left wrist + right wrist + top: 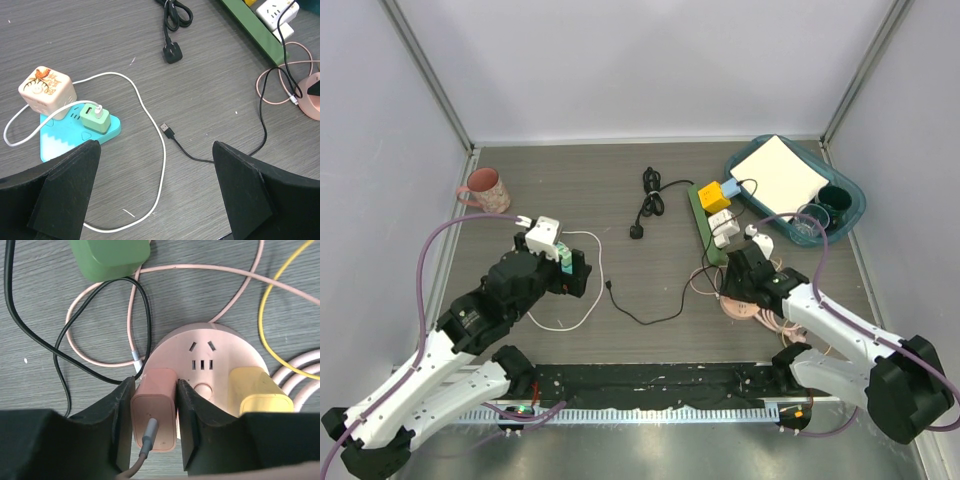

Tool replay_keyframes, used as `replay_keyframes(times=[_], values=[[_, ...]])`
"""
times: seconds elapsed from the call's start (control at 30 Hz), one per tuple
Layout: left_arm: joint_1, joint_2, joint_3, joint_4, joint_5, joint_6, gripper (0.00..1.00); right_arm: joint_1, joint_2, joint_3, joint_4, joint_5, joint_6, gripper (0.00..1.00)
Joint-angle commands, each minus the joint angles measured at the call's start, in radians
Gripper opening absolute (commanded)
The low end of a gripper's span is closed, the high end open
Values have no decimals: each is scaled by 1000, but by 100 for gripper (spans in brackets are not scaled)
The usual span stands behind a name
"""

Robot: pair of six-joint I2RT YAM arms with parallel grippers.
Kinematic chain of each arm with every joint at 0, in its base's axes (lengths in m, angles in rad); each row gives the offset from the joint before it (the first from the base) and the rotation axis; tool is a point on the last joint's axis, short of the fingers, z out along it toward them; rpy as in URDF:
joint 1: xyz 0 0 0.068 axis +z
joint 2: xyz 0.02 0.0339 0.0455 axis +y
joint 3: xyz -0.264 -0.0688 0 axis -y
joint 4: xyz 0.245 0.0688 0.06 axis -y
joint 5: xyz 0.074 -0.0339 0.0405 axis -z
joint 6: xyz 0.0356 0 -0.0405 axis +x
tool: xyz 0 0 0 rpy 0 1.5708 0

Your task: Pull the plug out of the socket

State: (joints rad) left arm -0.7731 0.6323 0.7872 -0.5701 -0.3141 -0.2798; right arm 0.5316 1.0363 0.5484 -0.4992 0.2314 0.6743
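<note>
A round pink socket (210, 352) lies on the table with a pink plug (154, 410) and a yellow plug (257, 395) seated in it. My right gripper (155, 386) is shut on the pink plug, one finger pressed against each side of it. A grey-ended pink cable leaves the plug toward the camera. From above, the right gripper (745, 275) sits over the socket (745, 308) at the right of the table. My left gripper (155, 190) hangs open above bare table, near a teal socket (75, 132) carrying a green plug (95, 117) and a cream cube adapter (47, 90).
A green power strip (705, 220) with white and yellow adapters lies behind the right gripper, beside a teal bin (795, 190). A pink mug (485, 188) stands at the far left. Loose black cables (650, 200), a white cable loop (150, 150) and pink cable coils lie around.
</note>
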Motion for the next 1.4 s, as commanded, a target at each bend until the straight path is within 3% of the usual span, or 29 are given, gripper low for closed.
replay_keyframes(times=[0.0, 0.1, 0.27, 0.4, 0.57, 0.73, 0.97, 1.2, 1.37], values=[[-5, 4, 34, 10, -6, 5, 100, 40, 7, 73, -78, 58, 22, 33], [-3, 1, 41, 6, -13, -25, 100, 85, 1, 110, -96, 62, 36, 21], [-3, 3, 58, -21, 125, -316, 96, 184, -21, 101, -58, 31, 108, 10], [-5, 7, -78, 105, 277, -530, 91, 247, -48, 52, 45, -18, 145, 3], [-6, 82, -232, 323, 441, -665, 88, 284, -68, 5, 145, -53, 175, 1], [-70, 179, -321, 559, 442, -690, 88, 310, -59, 38, 185, -43, 258, 1], [-248, 366, -431, 1025, 267, -658, 98, 323, -51, 39, 263, -23, 425, 1], [-396, 710, -319, 1202, 172, -573, 98, 331, -64, 13, 337, -17, 518, 1], [-413, 862, -287, 1306, 138, -579, 97, 334, -94, 21, 315, -4, 519, 1]])
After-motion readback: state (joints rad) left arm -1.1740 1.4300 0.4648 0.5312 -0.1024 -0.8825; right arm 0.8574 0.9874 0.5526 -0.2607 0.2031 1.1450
